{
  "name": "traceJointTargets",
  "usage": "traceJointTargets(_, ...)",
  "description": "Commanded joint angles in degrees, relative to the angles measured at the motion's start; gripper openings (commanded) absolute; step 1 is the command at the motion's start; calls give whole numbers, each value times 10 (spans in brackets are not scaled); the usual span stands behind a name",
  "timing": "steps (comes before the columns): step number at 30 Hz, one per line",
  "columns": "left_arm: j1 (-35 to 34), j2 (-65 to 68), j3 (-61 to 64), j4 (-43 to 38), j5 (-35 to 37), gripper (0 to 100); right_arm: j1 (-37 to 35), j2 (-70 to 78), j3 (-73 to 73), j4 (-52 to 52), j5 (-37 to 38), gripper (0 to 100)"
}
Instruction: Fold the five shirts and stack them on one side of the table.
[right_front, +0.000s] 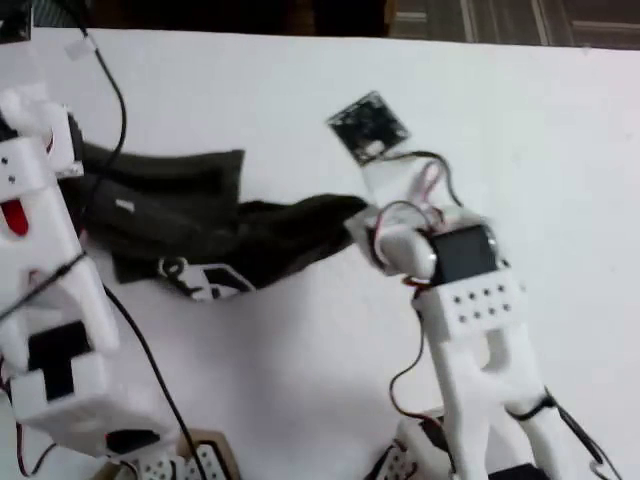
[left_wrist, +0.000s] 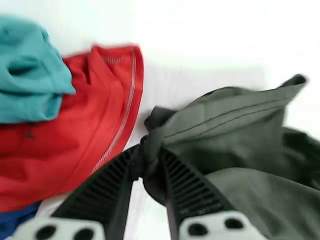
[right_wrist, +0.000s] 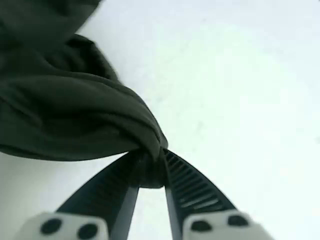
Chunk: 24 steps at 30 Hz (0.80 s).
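Left gripper (left_wrist: 146, 152): I see both jaws pressed together on a bunched fold of the dark shirt (left_wrist: 235, 140). The cloth is squeezed to a knot between the ribbed pads, and the rest of the garment spreads away from the tips in loose olive-grey folds with a stitched hem showing.

Right gripper (right_wrist: 150, 159): also pinching the dark shirt (right_wrist: 70, 110). A gathered end of the fabric is caught between the jaws and the bulk hangs off to one side over the white table (right_wrist: 240, 75).

High view: the dark shirt (right_front: 190, 215) lies stretched across the table (right_front: 300, 380) between the two arms. It is rumpled, not flat, with a pale print showing on its near edge. The right arm (right_front: 470, 295) meets the shirt's tapered end, and the right gripper (right_front: 362, 228) sits at that tip. The left arm (right_front: 45, 260) stands over the shirt's other end; I cannot make out its gripper from this camera.

Left wrist view, beyond the dark shirt: a red shirt (left_wrist: 80, 140) lies on the table just beside it, a teal shirt (left_wrist: 27, 75) rests bunched on top of the red one, and a corner of blue cloth (left_wrist: 12, 222) shows at the red shirt's edge.
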Motion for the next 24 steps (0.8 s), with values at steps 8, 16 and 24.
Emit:
traceJointTargets(8,49,-84,184,-39,3,26,101,-19,-14,-10,95,18)
traceJointTargets(16,55,-102,146,-22,94,26,141,-24,-83,-43,90,18)
traceJointTargets(24,59,-177,-7,1,121,26,167,-18,-220,-43,89,18)
